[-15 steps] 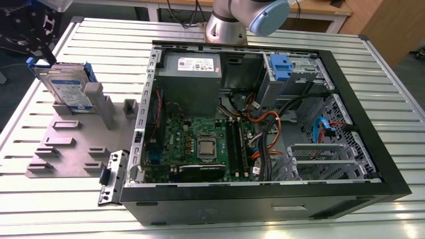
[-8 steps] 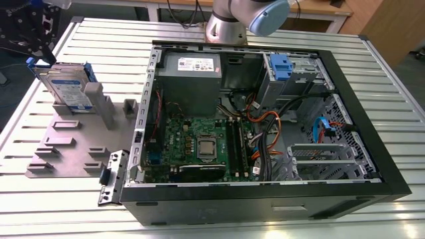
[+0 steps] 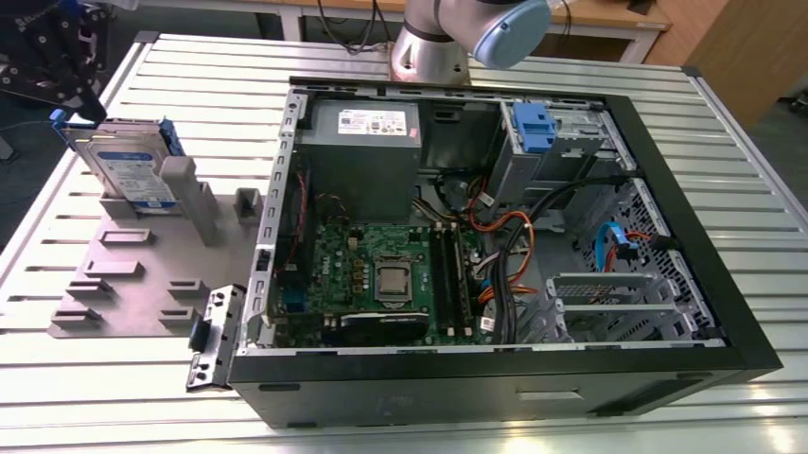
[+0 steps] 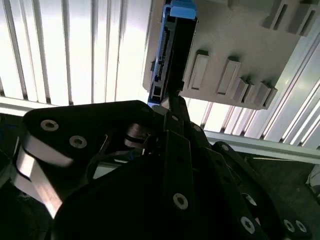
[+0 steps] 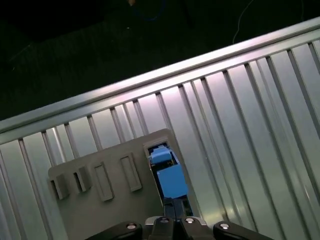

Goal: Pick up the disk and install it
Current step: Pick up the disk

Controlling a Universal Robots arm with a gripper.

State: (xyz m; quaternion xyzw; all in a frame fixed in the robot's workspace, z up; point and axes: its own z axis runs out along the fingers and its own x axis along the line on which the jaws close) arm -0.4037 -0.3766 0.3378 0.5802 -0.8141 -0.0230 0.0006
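Note:
The disk (image 3: 127, 170) stands on edge in a slot at the far corner of a grey fixture plate (image 3: 139, 274), on the exterior view's left, with its white-and-blue label and blue rails showing. My black gripper (image 3: 79, 109) hangs right above the disk's far top corner. In the second wrist view the disk (image 4: 170, 55) shows edge-on with its blue rail, and the gripper (image 4: 173, 102) reaches its near end. The first wrist view shows the disk (image 5: 167, 177) in its slot, with the gripper (image 5: 172, 205) right against it.
An open computer case (image 3: 682, 189) lies to the exterior view's right of the plate, with a blue-tabbed drive cage (image 3: 536, 128), a power-supply box (image 3: 366, 123) and a motherboard (image 3: 378, 274) inside. The arm's base (image 3: 430, 47) stands behind it on the slatted metal table (image 3: 76, 378).

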